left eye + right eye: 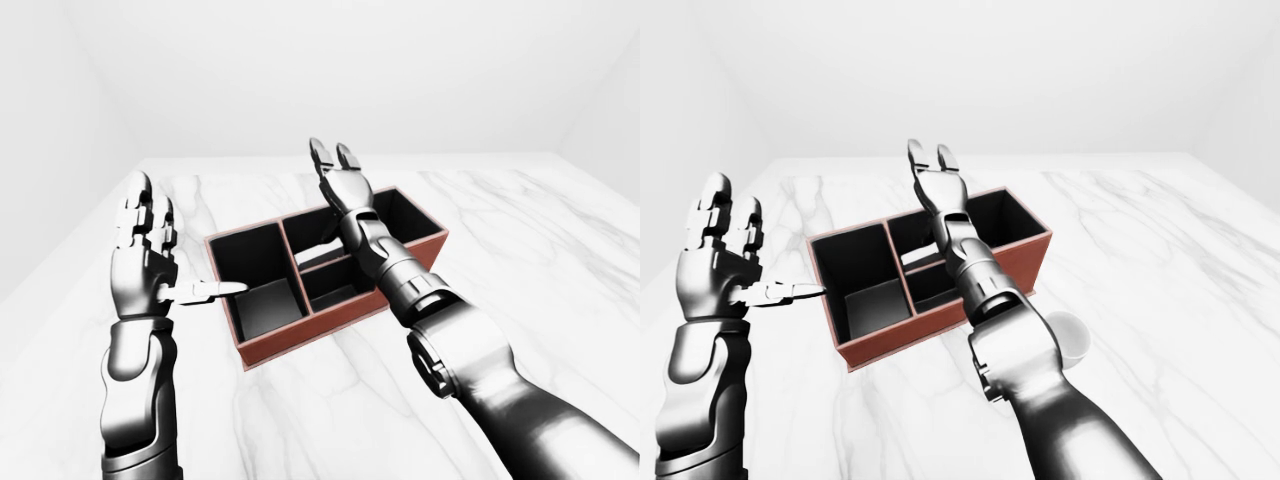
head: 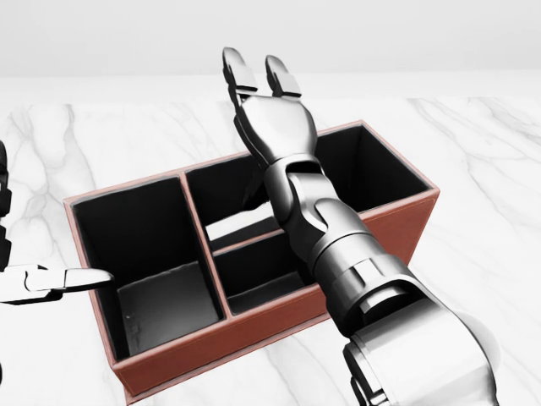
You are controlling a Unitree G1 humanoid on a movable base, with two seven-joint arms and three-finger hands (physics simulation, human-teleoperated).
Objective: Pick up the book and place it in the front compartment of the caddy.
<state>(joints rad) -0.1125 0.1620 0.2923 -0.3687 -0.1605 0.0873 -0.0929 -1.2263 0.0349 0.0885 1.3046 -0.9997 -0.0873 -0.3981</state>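
Observation:
The red-brown caddy [image 2: 279,326] with black compartments lies on the white marble table. The book [image 2: 241,228], a pale slab, rests low in the upper middle compartment against the divider, partly hidden by my right forearm. My right hand [image 2: 254,72] hovers above that compartment's far wall, open, fingers stretched upward and holding nothing. My left hand [image 1: 195,240] stands open to the left of the caddy, its thumb [image 2: 80,277] pointing toward the caddy's left wall without gripping it.
A white round cup-like thing [image 1: 1072,338] stands on the table to the right of the caddy, partly behind my right arm. The marble table [image 1: 520,230] spreads wide on all sides, with white walls beyond.

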